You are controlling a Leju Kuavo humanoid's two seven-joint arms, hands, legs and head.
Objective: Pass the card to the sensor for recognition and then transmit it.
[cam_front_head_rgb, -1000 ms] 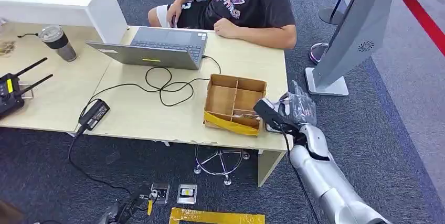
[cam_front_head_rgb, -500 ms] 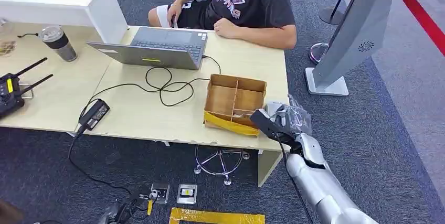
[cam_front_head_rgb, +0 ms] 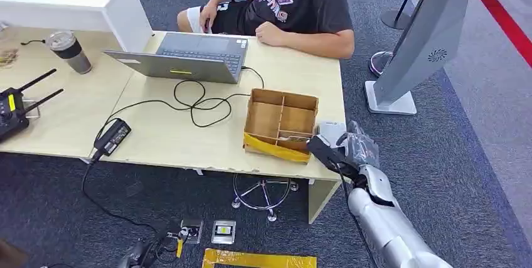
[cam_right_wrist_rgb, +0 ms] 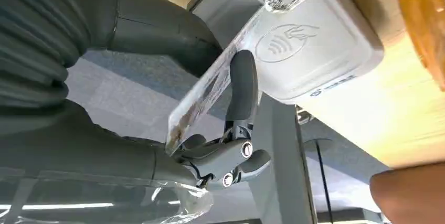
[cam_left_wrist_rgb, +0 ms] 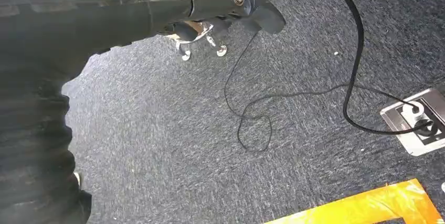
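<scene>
My right hand [cam_front_head_rgb: 344, 150], wrapped in clear plastic, hovers at the table's right front corner, just short of the white card sensor [cam_front_head_rgb: 331, 131]. In the right wrist view the card [cam_right_wrist_rgb: 203, 97] is pinched edge-on between the thick thumb and a dark finger [cam_right_wrist_rgb: 242, 85]. Its far end reaches over the sensor [cam_right_wrist_rgb: 315, 51], close to the contactless symbol; I cannot tell whether it touches. My left hand [cam_left_wrist_rgb: 231, 3] hangs over the carpet with nothing in it and its fingers stretched out.
A divided cardboard box [cam_front_head_rgb: 280, 123] stands just left of the sensor. A person [cam_front_head_rgb: 288, 4] sits at the far side by a laptop [cam_front_head_rgb: 188, 54]. Cables and a power brick [cam_front_head_rgb: 111, 136] cross the table. A grey kiosk stand [cam_front_head_rgb: 420, 42] rises at the right.
My right hand with the card has moved down toward the sensor, uncovering the sensor in the head view. Nothing else has moved.
</scene>
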